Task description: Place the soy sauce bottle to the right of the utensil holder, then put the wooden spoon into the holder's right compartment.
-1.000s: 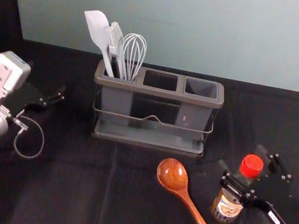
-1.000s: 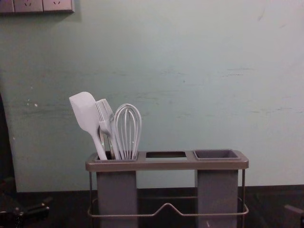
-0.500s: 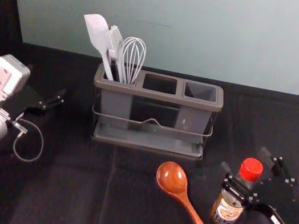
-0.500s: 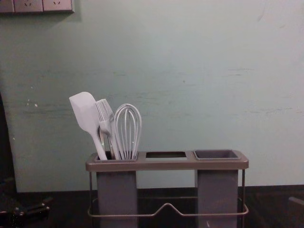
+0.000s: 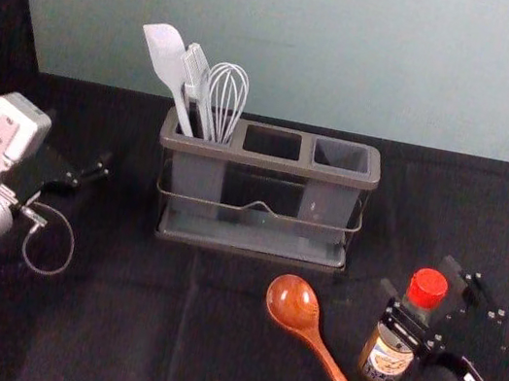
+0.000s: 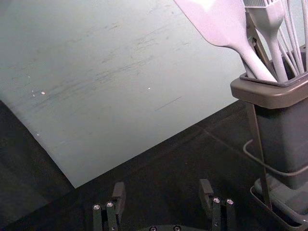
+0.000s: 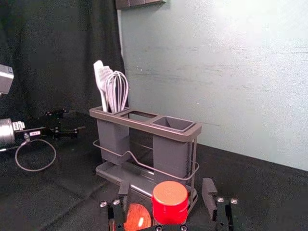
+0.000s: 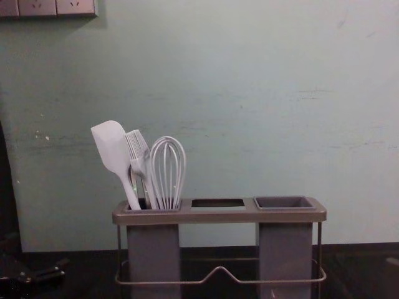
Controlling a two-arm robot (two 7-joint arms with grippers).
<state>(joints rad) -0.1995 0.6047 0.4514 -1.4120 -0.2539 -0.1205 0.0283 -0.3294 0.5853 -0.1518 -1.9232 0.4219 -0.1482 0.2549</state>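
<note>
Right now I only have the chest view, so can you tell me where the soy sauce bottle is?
Observer: The bottle stands upright, nearer the robot than the holder and off to its right.
Operator: Has the right gripper closed on it?
Observer: No, it is open, with a gap between the red cap and the finger on either side.
Operator: And the wooden spoon?
Observer: It lies to the left of the bottle, its bowl toward the holder and its handle slanting back toward the robot.
</note>
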